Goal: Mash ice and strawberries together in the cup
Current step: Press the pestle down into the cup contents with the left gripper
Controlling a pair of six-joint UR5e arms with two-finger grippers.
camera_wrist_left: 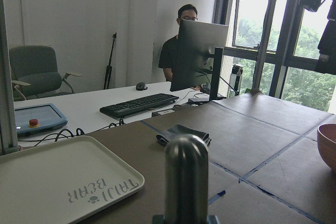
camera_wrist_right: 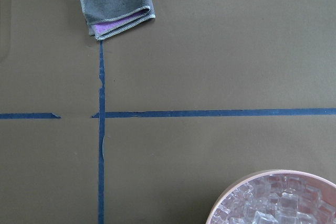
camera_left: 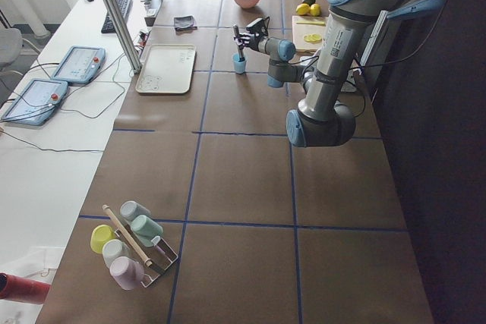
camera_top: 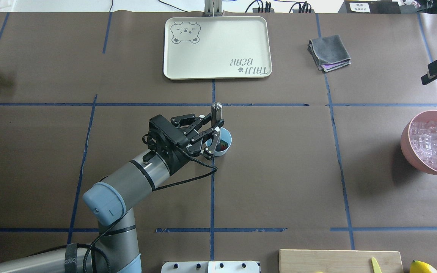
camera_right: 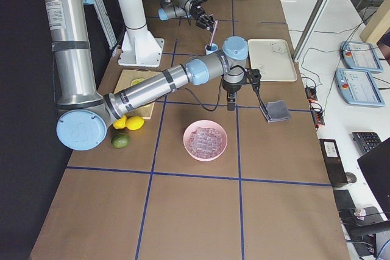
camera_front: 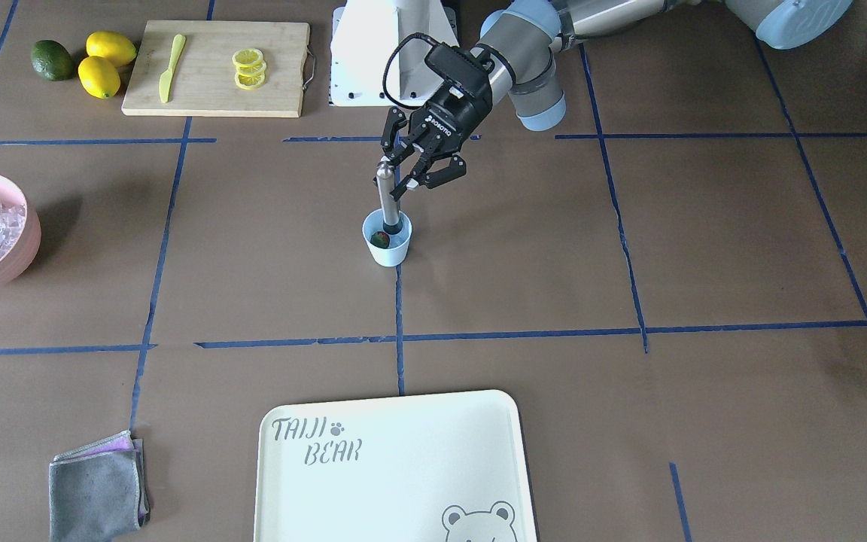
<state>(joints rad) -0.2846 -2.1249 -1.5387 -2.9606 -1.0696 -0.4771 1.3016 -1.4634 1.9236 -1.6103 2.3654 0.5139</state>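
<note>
The light blue cup point(camera_front: 388, 253) stands at mid-table, also in the overhead view point(camera_top: 229, 141). A red strawberry point(camera_front: 380, 239) with a green top lies inside it. I cannot tell whether ice is in the cup. A metal muddler point(camera_front: 385, 192) stands upright in the cup. My left gripper point(camera_front: 392, 177) is shut on its upper shaft, and its rounded top shows in the left wrist view point(camera_wrist_left: 186, 182). The ice point(camera_top: 433, 146) fills the pink bowl point(camera_top: 406, 136) at my far right. My right gripper point(camera_top: 436, 72) hangs open and empty beyond the bowl.
A white tray point(camera_front: 388, 482) lies on the operators' side, with a folded grey cloth point(camera_front: 98, 489) to its side. A cutting board point(camera_front: 208, 94) holds a knife point(camera_front: 170, 68) and lemon slices point(camera_front: 249, 68); lemons point(camera_front: 106, 64) and an avocado point(camera_front: 52, 60) lie beside it.
</note>
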